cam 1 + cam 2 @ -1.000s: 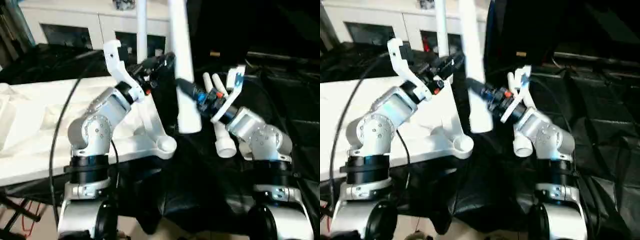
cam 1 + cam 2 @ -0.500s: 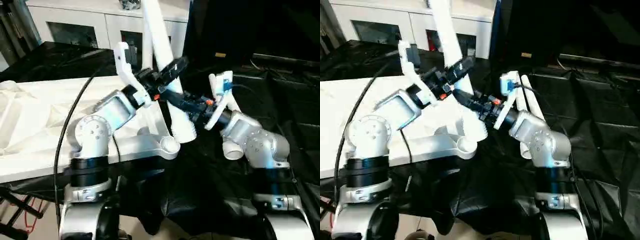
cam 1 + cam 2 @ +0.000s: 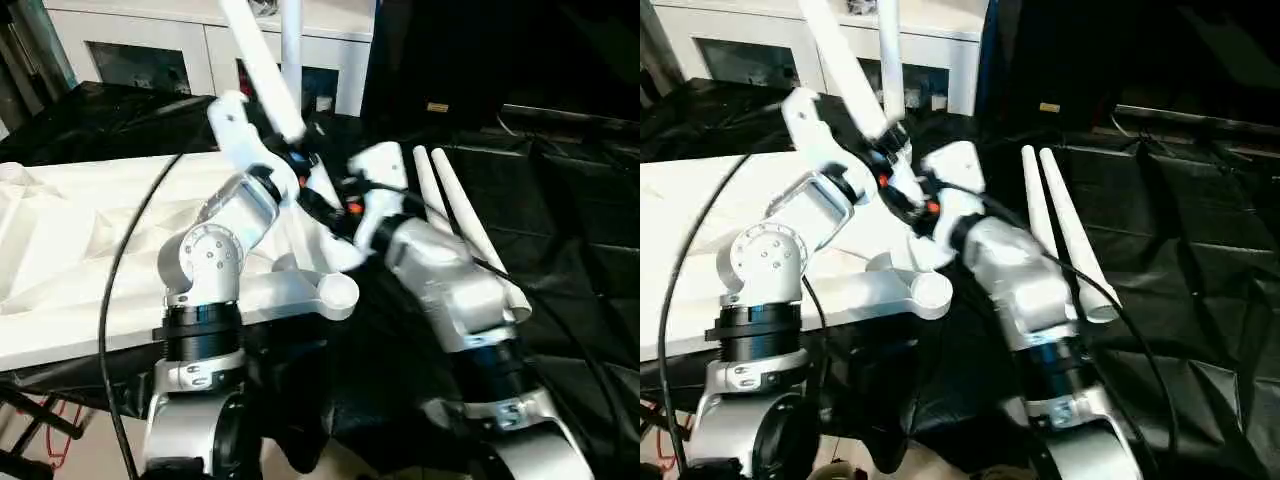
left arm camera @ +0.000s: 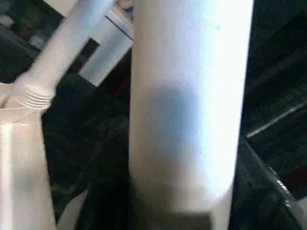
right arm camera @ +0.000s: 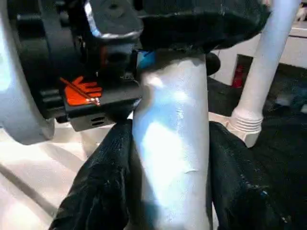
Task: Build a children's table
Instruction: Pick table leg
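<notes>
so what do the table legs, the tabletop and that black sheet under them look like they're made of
Held leg: looks like smooth white plastic tube, with a soft sheen and a moulded threaded collar on the leg already standing.
Tabletop: white plastic too by the look, matte, with moulded ribs and a rounded corner socket.
Black sheet: probably thin plastic film or coated cloth; it creases and catches glossy highlights.

The tilted white leg (image 3: 262, 72) runs off the top edge, so its far end is cut off; its near end shows just below the right gripper. The upright leg (image 3: 291, 35) is likewise cut at the top. The tabletop (image 3: 60, 250) continues past the left edge. The left gripper (image 5: 158, 33) is partly hidden.
</notes>
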Controlling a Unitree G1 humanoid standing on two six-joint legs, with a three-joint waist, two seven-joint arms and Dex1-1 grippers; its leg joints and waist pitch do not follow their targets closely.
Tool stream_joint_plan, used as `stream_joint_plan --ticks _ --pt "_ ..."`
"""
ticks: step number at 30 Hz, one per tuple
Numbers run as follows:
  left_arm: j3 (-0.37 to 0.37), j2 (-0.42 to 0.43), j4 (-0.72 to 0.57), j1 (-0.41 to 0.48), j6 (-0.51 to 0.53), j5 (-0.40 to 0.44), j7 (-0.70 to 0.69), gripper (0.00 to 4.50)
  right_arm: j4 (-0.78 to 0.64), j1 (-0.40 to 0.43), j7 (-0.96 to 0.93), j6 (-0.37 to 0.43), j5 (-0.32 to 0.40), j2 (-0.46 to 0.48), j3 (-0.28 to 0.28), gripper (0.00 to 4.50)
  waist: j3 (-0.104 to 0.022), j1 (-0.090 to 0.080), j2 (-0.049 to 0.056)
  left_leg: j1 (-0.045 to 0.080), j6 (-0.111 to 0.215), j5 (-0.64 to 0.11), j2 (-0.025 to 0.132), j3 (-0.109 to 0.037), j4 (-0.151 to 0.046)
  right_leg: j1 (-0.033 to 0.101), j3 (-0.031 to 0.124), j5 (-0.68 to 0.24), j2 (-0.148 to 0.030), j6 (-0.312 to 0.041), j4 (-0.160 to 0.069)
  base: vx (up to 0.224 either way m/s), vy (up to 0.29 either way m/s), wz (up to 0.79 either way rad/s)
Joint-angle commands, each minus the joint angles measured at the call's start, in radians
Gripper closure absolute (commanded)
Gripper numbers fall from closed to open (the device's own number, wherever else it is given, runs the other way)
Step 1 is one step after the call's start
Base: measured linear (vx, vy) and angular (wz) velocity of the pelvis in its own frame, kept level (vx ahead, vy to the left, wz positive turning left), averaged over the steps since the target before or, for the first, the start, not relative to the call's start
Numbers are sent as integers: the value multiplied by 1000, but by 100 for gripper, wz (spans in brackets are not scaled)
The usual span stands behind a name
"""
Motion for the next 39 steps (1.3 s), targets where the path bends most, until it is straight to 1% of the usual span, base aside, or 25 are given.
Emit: stream_joint_plan --ticks 1,3,4,9,11,13,14,15,16,17,19,20,21,23,25,26,27,28,29,31,33,34,35,37,39 --pt "-9 -25 -3 -14 -6 8 29 249 2 -15 -11 -24 -22 7 22 266 -84 -3 4 9 2 -123 10 0 -63 67 42 -110 -59 -141 -62 0 0 0" --pt "-6 -28 -8 -11 -10 6 39 258 4 -14 -17 -35 -30 10 27 267 -83 -3 6 9 5 -125 9 0 -63 67 43 -110 -60 -144 -61 0 0 0" --pt "-5 -29 -12 -9 -10 1 37 259 3 -14 -17 -39 -33 11 28 267 -83 -4 1 9 7 -127 9 1 -63 68 43 -116 -60 -143 -62 0 0 0" --pt "-27 -11 -23 -5 -21 -3 -10 261 5 -16 -2 -57 -37 7 40 267 -81 -7 2 9 6 -145 9 1 -63 67 43 -161 -62 -131 -66 0 0 0" --pt "-52 8 -29 1 -24 2 -53 261 -2 -16 26 -36 -7 5 29 197 -80 -8 3 9 9 -151 9 1 -64 66 43 -180 -62 -122 -68 0 0 0" --pt "-124 69 -54 21 -15 10 -178 261 -7 -25 106 52 64 -26 -1 197 -81 -8 3 11 16 -149 9 0 -64 66 43 -172 -60 -120 -67 0 0 0" --pt "-165 115 -77 37 6 -8 -280 261 3 -37 176 130 112 -71 -22 191 -82 -6 6 12 23 -144 9 -2 -65 68 42 -171 -59 -124 -64 0 0 0" --pt "-172 127 -83 40 15 -20 -311 262 7 -42 202 156 129 -87 -29 171 -82 -6 6 11 24 -140 10 -1 -65 68 43 -159 -58 -131 -61 0 0 0" --pt "-178 143 -88 43 27 -34 -348 262 8 -47 237 183 150 -107 -35 158 -82 -7 10 12 22 -133 11 0 -62 65 44 -134 -58 -145 -60 0 0 0" --pt "-186 173 -94 44 48 -61 -415 262 6 -54 315 226 185 -149 -35 153 -83 -5 13 14 22 -129 10 2 -60 66 44 -110 -58 -164 -58 0 0 0" --pt "-186 182 -95 43 54 -70 -435 262 6 -55 340 238 194 -162 -33 153 -83 -4 10 11 19 -123 12 2 -61 70 43 -91 -60 -182 -54 0 0 0" --pt "-186 199 -91 41 64 -83 -473 262 7 -56 384 255 202 -191 -22 153 -83 -4 10 9 14 -117 12 2 -61 71 44 -86 -62 -189 -54 0 0 0" --pt "-201 233 -88 39 74 -95 -542 262 -8 -49 478 282 227 -242 8 153 -85 -4 9 10 16 -118 10 1 -60 73 42 -87 -61 -190 -54 0 0 0" --pt "-211 257 -87 38 79 -106 -596 262 -31 -37 567 294 249 -287 39 153 -82 -2 10 11 26 -134 10 3 -59 75 43 -109 -60 -190 -58 0 0 0" --pt "-212 277 -90 36 83 -148 -669 262 -60 -26 652 328 292 -328 60 153 -82 -2 10 10 26 -139 10 2 -59 76 42 -126 -62 -192 -60 0 0 0" --pt "-213 282 -92 37 84 -159 -690 262 -65 -24 669 336 303 -335 62 153 -82 0 9 11 26 -134 11 2 -59 76 43 -131 -63 -195 -58 0 0 0" --pt "-221 302 -128 50 107 -218 -793 262 -68 -27 704 357 321 -344 65 153 -82 -2 8 10 23 -133 12 2 -59 74 43 -134 -63 -197 -57 0 0 0" --pt "-225 309 -147 58 119 -245 -836 262 -70 -27 718 368 330 -346 64 153 -82 -1 10 12 20 -140 9 2 -58 75 42 -154 -65 -202 -60 0 0 0" --pt "-226 310 -153 61 122 -253 -848 262 -71 -27 723 371 333 -346 64 153 -82 -5 10 9 20 -143 13 0 -61 74 42 -154 -64 -210 -57 0 0 0" --pt "-233 313 -175 69 133 -279 -884 262 -68 -31 726 382 344 -343 60 153 -80 -4 11 15 15 -162 14 2 -60 70 42 -175 -64 -211 -61 0 0 0" --pt "-237 312 -184 73 136 -293 -903 262 -63 -36 726 386 350 -342 59 153 -77 -5 11 16 8 -183 14 2 -62 67 42 -217 -63 -203 -67 0 0 0" --pt "-239 310 -191 76 141 -304 -911 262 -60 -39 723 388 353 -338 57 182 -76 -5 11 18 1 -198 13 2 -63 67 41 -257 -63 -189 -71 0 0 0" --pt "-239 308 -195 78 143 -312 -916 262 -59 -41 723 387 355 -335 55 189 -75 -5 11 19 -4 -205 12 2 -63 67 41 -288 -63 -174 -74 0 0 0" --pt "-241 309 -191 79 142 -318 -926 262 -64 -41 729 397 367 -331 53 194 -73 -5 12 22 -7 -220 13 1 -64 64 41 -325 -62 -157 -79 0 0 0" --pt "-243 312 -188 81 141 -318 -933 262 -67 -39 733 402 370 -330 53 207 -74 -4 11 21 -13 -219 13 -1 -66 66 40 -335 -63 -148 -79 0 0 0"
